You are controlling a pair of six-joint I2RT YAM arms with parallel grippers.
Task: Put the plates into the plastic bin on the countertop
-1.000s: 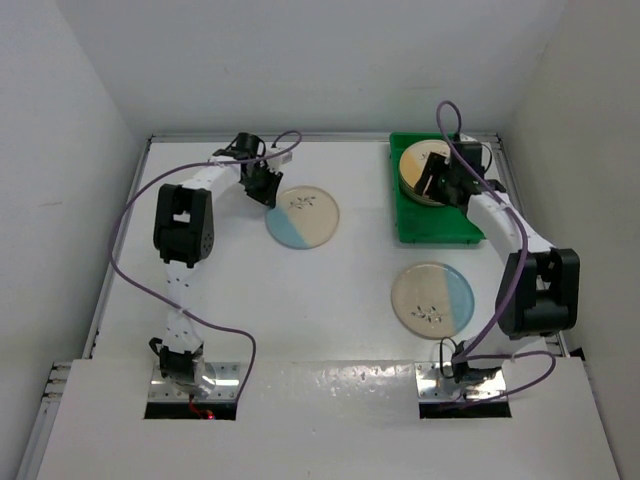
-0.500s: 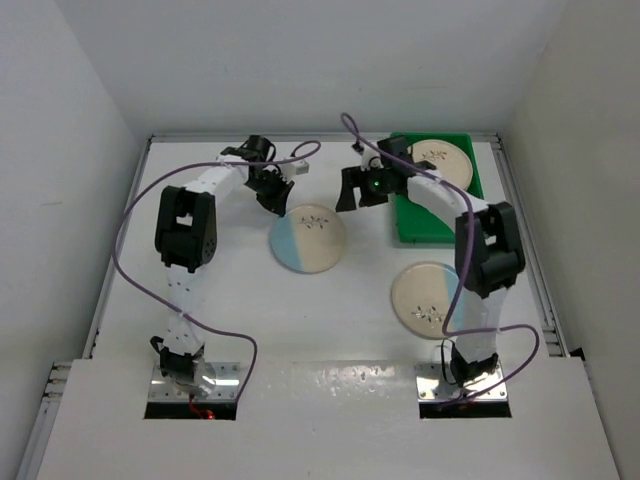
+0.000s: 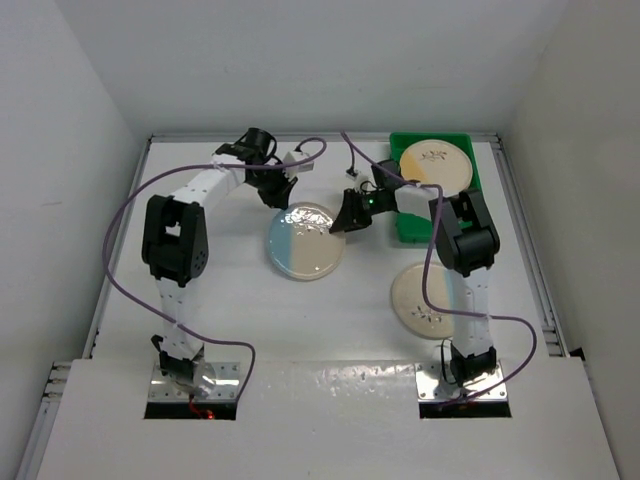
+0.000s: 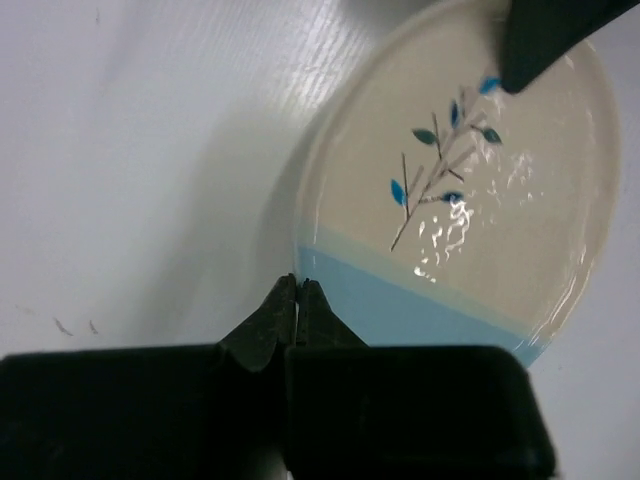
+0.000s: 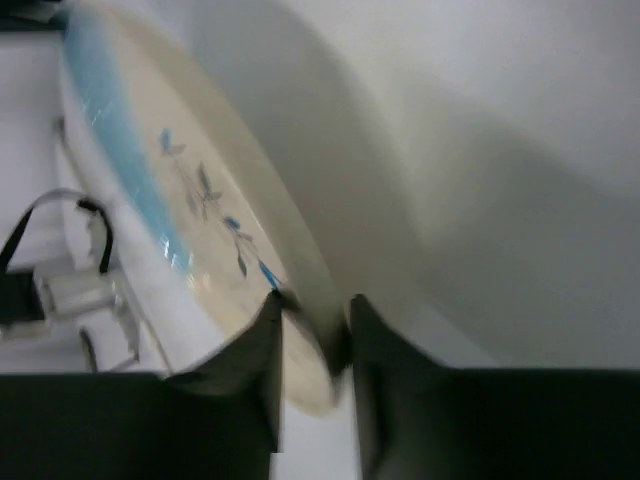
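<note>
Plates number three in my overhead view. The blue-segment plate (image 3: pixel 305 242) sits at centre frame, with its blue part facing left, the dividing line running roughly top to bottom and the sprig toward the upper right. My left gripper (image 3: pixel 285 203) pinches its upper-left rim and my right gripper (image 3: pixel 343 222) pinches its right rim. A second plate (image 3: pixel 435 160) lies in the plastic bin (image 3: pixel 415 230) at upper right. A third plate (image 3: pixel 418 300) rests on the countertop (image 3: pixel 240 310) at lower right.

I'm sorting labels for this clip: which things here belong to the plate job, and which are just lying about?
Job: blue plate, pinched by left gripper and right gripper; plate in the bin; third plate; green bin; countertop.
Lying about: only the arms' purple cables; nothing else shows.
</note>
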